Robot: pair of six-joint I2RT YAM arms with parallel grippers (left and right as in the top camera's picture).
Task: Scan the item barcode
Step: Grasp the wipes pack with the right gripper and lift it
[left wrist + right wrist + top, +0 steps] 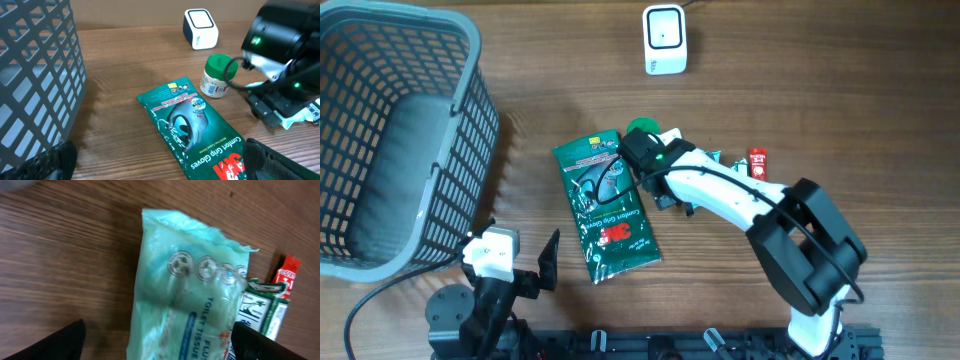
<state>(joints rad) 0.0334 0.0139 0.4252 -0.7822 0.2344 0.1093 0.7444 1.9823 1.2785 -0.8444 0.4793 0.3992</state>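
We see the green glove packet (pixel 608 207) lying flat; the grey basket (pixel 470 130) sits left of it, the white scanner (pixel 665 40) beyond it, and the right arm (pixel 720 195) reaches in just beside it.

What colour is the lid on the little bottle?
Green; the lid shows best in the left wrist view.

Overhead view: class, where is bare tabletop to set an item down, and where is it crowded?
Free: between the grey plastic basket and white box scanner; right of the scanner. Crowded: around the green glove packet, green-lidded jar and white right arm.
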